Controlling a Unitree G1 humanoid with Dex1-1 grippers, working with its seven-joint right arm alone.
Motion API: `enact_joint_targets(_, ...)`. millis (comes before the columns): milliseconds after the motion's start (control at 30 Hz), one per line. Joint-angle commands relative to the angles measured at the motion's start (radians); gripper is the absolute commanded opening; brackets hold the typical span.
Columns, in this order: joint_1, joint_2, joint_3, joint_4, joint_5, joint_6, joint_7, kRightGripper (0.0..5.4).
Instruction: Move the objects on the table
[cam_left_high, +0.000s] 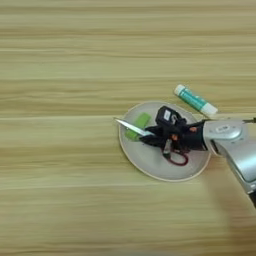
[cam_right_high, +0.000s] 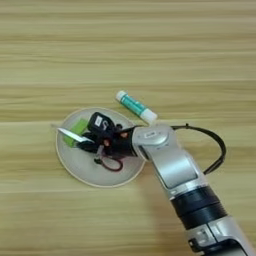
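The silver-bladed scissors (cam_left_high: 131, 127) lie over a round beige plate (cam_left_high: 150, 170) on the light-wood table (cam_left_high: 60, 75). Their blade points left and their dark red loop handles (cam_right_high: 111, 164) hang toward the plate's near side. My right gripper (cam_left_high: 152, 136) reaches in from the right over the plate, its black fingers shut around the scissors' middle. A small green block (cam_right_high: 77, 127) rests in the plate just behind the blade. The yellow-and-black screwdriver is out of view.
A white-and-teal tube (cam_left_high: 195, 100) lies on the table just beyond the plate's far right rim. The silver forearm (cam_right_high: 175, 170) crosses the lower right, with a black cable (cam_right_high: 220, 145) looping beside it.
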Motion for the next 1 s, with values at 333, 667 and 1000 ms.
enact_joint_targets(333,-0.213,-0.054,-0.238,-0.068,0.115,0.045,-0.067,0.67)
enact_joint_targets(667,-0.293,-0.142,-0.367,0.129,0.118,-0.031,-0.104,0.67)
enact_joint_targets(1000,-0.311,-0.232,-0.439,0.290,0.108,-0.124,-0.126,0.67)
